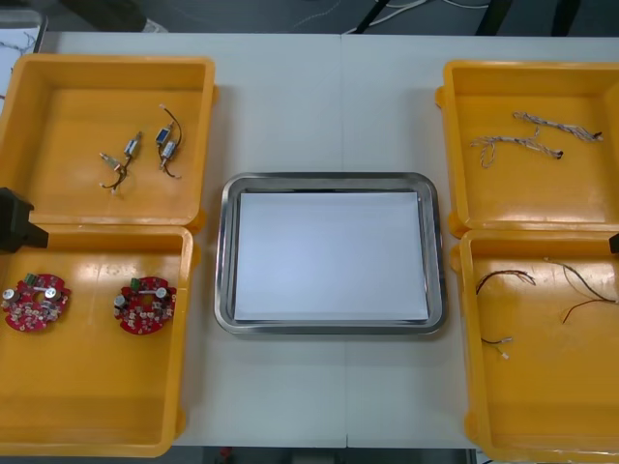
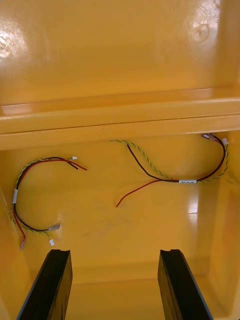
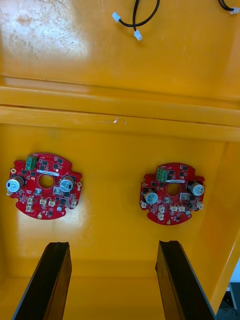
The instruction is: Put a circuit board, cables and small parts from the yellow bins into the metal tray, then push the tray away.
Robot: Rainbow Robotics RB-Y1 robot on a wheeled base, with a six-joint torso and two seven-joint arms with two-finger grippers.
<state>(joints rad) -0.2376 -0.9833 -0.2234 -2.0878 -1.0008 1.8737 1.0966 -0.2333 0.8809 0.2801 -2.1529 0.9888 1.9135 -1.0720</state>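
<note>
A: Well, how do things stand?
B: Left gripper, fingers spread, hangs over two boards in the near left bin. Right gripper, likewise released, over red-yellow cables.
A: And the tray?
B: Between the bins, white inside.

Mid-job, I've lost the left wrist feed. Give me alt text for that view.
The left claw, open, hovers over a yellow bin with two round red circuit boards lying apart ahead of it, neither touched. Beyond the bin's far wall, a black cable with white ends lies in the next bin.
</note>
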